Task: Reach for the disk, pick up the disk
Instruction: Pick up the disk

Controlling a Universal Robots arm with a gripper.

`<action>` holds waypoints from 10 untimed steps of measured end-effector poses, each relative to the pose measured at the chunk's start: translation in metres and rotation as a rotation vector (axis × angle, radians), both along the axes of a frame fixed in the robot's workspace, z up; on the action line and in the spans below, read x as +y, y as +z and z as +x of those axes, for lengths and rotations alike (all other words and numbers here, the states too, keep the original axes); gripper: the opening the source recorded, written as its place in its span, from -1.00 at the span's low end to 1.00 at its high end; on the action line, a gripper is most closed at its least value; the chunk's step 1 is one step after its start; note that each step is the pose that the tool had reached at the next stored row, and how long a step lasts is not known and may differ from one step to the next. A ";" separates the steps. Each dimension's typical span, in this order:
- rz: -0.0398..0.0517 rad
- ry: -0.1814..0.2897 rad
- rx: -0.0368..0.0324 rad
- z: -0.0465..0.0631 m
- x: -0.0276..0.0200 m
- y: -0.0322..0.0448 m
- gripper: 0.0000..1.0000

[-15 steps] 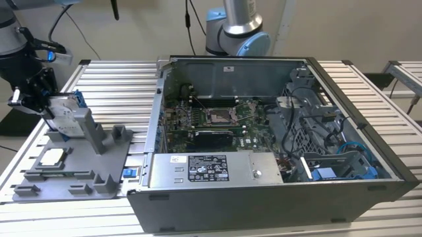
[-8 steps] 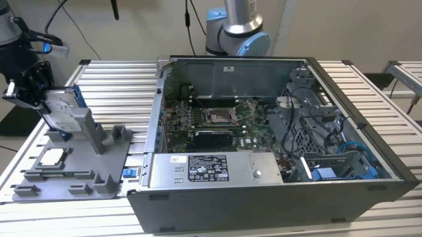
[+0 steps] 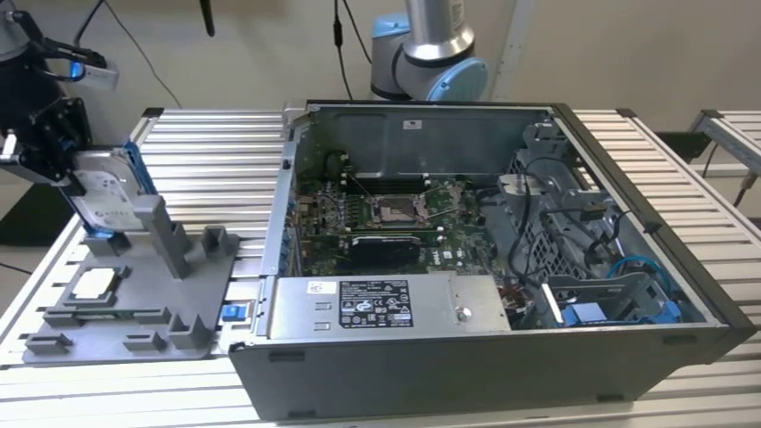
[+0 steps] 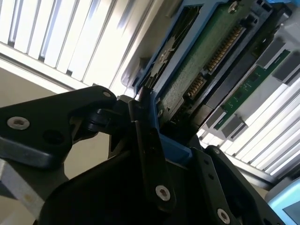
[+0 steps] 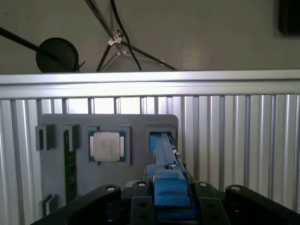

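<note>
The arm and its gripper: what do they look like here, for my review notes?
The arm is a silver-grey metal tube with rounded joints closed by light blue caps. The gripper is matte black, built of angular, jointed links fastened with small silver screw heads, as seen in both wrist views.

Slatted metal table (image 3: 202,143)
Grey fixture plate (image 3: 137,323) lies on it; open computer case (image 3: 452,383) at the plate's 3 o'clock.
</note>
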State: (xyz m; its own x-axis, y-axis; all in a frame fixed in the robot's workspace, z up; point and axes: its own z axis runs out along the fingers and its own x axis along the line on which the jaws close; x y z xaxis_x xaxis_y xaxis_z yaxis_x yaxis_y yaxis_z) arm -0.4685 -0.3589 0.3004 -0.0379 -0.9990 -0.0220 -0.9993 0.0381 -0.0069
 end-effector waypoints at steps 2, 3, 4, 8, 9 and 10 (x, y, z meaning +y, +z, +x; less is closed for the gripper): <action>0.0000 0.000 -0.0002 0.000 0.0000 0.0028 -1.00; 0.0000 0.000 -0.0004 0.000 0.0000 0.0039 -1.00; 0.0000 0.000 -0.0006 0.000 0.0000 0.0051 -1.00; 0.0000 0.000 -0.0011 0.000 0.0000 0.0092 -1.00; 0.0000 0.000 -0.0012 0.000 0.0000 0.0100 -1.00; 0.0000 0.000 -0.0012 0.000 -0.0001 0.0109 -1.00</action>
State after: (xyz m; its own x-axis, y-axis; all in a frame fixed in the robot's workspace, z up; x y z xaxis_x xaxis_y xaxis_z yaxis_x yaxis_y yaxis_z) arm -0.4686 -0.3590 0.3113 -0.0378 -0.9990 -0.0220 -0.9992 0.0380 -0.0081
